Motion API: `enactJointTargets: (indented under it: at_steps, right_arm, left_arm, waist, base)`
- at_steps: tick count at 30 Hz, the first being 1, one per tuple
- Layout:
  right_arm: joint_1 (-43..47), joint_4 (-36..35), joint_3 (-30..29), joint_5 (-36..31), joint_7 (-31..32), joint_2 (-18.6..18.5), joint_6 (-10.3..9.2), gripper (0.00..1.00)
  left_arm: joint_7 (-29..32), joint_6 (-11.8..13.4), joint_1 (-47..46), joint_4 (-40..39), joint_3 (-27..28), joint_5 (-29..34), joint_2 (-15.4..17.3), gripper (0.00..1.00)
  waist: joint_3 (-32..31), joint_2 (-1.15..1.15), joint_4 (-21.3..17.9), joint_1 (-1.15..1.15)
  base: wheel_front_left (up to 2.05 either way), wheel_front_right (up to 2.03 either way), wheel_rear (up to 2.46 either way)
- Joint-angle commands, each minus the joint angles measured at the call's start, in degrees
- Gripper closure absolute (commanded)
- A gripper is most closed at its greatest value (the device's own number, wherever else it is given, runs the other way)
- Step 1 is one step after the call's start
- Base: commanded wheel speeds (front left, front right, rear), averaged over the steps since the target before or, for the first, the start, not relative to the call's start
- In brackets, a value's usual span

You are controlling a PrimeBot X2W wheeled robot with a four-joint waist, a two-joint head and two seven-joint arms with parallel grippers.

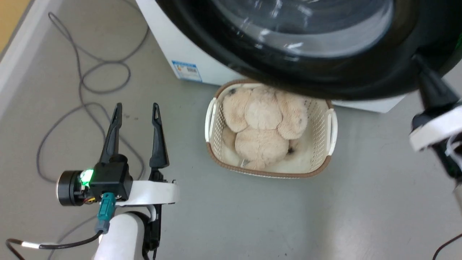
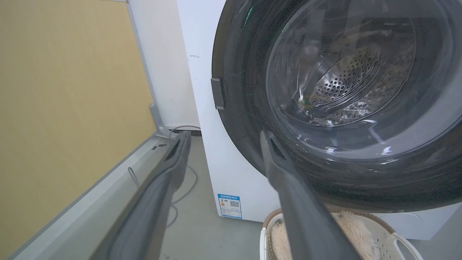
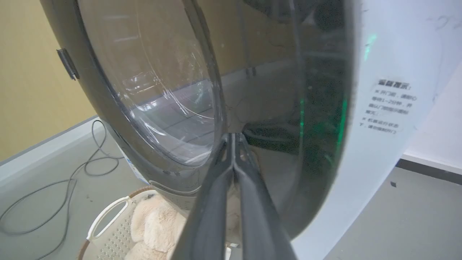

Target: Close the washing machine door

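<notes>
Push stage: washing machine door (image 1: 306,39) stood ajar above basket (image 1: 211,119), right gripper (image 3: 232,136), fingers pinched together, set against its glossy outer face, left gripper (image 1: 136,108) splayed idle; next move probably called for firm inward push until latched.

- Laundry corner of a plain, bare room.
- White front-loading washing machine (image 2: 231,169) at twelve o'clock in the head view, with a perforated steel drum (image 2: 346,83) behind its round glass door (image 1: 288,68).
- Woven laundry basket (image 1: 334,126) holding a plush toy (image 1: 263,133), set on the grey floor (image 1: 361,202) just before the machine.
- Loose grey cables (image 1: 104,63) at ten o'clock, near a yellow wall (image 2: 72,90) with pale skirting (image 2: 90,202).
</notes>
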Motion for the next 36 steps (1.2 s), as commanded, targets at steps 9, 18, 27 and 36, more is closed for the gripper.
enactJointTargets:
  at_steps: [9,18,27,36]
  right_arm:
    - [-11.1,9.9,-1.3,-1.6,-0.2,-2.6,-0.09,1.00]
    - [-16.2,14.4,-2.3,-5.8,-0.2,-2.4,-0.09,1.00]
    - [-10.4,8.4,-7.8,-10.1,-0.2,0.8,-0.09,1.00]
    - [1.6,-10.7,-18.6,-19.1,-0.2,8.5,-0.09,1.00]
  left_arm:
    - [-0.2,0.8,-2.4,-0.5,-0.5,-0.5,-0.1,0.00]
    - [-0.2,1.3,-2.8,-0.4,-0.3,-0.5,-0.2,0.00]
    - [-0.2,1.5,-1.1,1.0,1.3,-0.2,-0.2,0.00]
    - [-0.2,0.7,1.8,2.5,2.4,0.8,0.8,0.00]
  waist:
    - [3.5,0.00,1.7,-0.01]
    - [4.1,0.00,1.9,-0.01]
    - [-0.4,0.00,0.1,-0.01]
    - [-7.2,0.00,-2.9,-0.01]
  base:
    - [0.00,0.00,0.00]
    - [0.00,0.00,0.00]
    - [0.00,0.00,0.00]
    - [0.00,0.00,0.00]
